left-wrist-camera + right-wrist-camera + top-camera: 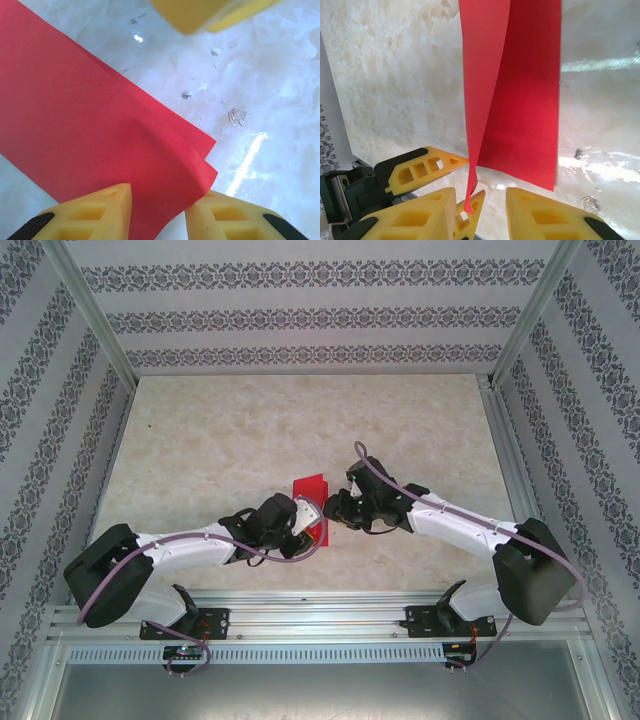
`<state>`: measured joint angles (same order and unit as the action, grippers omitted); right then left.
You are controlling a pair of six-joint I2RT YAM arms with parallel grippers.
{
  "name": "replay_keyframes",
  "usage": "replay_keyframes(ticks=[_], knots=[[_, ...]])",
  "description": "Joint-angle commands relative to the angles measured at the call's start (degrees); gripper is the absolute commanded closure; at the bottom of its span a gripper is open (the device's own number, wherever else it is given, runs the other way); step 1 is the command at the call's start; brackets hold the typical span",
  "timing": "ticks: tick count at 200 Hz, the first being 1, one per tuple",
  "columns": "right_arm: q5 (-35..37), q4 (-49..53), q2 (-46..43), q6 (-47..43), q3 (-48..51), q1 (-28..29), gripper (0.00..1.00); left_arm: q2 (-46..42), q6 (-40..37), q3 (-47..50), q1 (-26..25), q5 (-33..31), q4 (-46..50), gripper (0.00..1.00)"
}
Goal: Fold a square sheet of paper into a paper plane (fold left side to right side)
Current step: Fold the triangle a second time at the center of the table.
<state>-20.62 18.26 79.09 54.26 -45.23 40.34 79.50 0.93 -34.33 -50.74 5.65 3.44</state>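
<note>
The red sheet of paper (310,490) lies folded on the marble table between both grippers, no yellow face showing. In the left wrist view its two layers (75,115) end in a corner that runs down between my left gripper's (159,200) spread yellow fingers. From the right wrist view one layer (485,75) stands up on edge while the other (530,100) lies flat. The raised layer's corner hangs between the left gripper's (475,176) parted fingertips. My right gripper (481,200) is open just in front of that corner, gripping nothing. No dart shape is formed.
The two grippers (305,530) (332,508) almost meet at the paper's near edge. A right gripper finger (200,12) crosses the top of the left wrist view. Patterned walls and metal frame posts (95,315) enclose the marble tabletop (230,430).
</note>
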Motion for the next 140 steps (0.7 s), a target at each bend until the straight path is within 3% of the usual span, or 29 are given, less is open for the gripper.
replay_keyframes(ticks=[1, 43, 71, 117, 140], knots=[[0.63, -2.32, -0.36, -2.36, 2.69, -0.24, 0.68, -1.27, 1.94, 1.19, 0.18, 0.68, -0.90, 0.66], [-0.98, -9.38, 3.39, 1.12, 5.44, 0.37, 0.78, -4.25, 2.90, 3.05, 0.82, -0.39, -1.12, 0.63], [-1.48, -10.80, 6.86, 1.73, 3.17, 2.04, 0.79, -4.20, 2.51, 2.59, 0.90, -0.62, -0.21, 0.62], [-1.69, -12.34, 9.61, 2.71, 2.32, 2.76, 0.79, -4.55, 1.67, 2.14, 0.90, -0.37, 0.90, 0.53], [-2.10, -12.66, 9.10, 3.32, 1.96, 2.99, 0.79, -5.37, 0.79, 2.02, 0.82, 0.91, 1.39, 0.43]])
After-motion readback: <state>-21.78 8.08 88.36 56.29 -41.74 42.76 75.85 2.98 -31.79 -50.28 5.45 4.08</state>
